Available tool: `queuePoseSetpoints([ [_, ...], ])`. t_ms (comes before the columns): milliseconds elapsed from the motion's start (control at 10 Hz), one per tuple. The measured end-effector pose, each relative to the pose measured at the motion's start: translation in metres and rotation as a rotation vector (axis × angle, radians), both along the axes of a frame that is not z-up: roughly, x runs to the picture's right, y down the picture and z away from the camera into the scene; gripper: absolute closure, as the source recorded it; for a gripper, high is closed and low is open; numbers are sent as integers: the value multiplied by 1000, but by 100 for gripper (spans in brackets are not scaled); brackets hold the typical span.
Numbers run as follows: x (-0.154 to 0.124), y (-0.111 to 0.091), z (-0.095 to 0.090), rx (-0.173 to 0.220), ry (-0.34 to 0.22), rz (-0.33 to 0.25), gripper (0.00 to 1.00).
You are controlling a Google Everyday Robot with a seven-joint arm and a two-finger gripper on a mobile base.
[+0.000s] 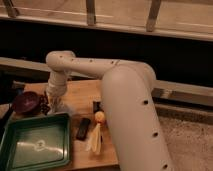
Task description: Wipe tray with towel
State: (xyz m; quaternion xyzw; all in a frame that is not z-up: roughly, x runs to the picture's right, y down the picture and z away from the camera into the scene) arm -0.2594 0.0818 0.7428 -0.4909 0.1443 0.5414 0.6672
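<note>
Wooden tabletop [82,97] down low, a dark wall behind it and a pale railing [90,12] across the top of the shot. And there is the big white arm [125,107], filling the right half of the view, bending over and reaching out to the far left of the table.

The gripper [51,102] hangs at the end of that arm, pointing down, well above the wood, jaws closed tight. Whether anything is pinched between them cannot be made out from here.

Right in front of the gripper, on the camera's side of it and just beside it, sits the tray [52,140]. It is the biggest thing on the table: dark green, rectangular, shallow, with a raised rim and rounded corners. Its bottom is glossy and catches the light, with a small pale smudge [40,146] near the middle. The gripper is outside the tray, beyond its far rim.

Beside the gripper, toward the left edge of the shot, there is a dark purple bowl [25,102]. On the gripper's other side, under the arm, lies a small black block [82,129], a yellow-orange ball [100,117], and a pale long item [95,140] near the table's front edge
</note>
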Motion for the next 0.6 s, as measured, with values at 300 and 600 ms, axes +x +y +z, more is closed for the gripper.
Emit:
queuePoseSetpoints([
  [300, 2, 0, 0, -1, 2, 2, 100],
  [600, 0, 0, 0, -2, -3, -3, 100],
])
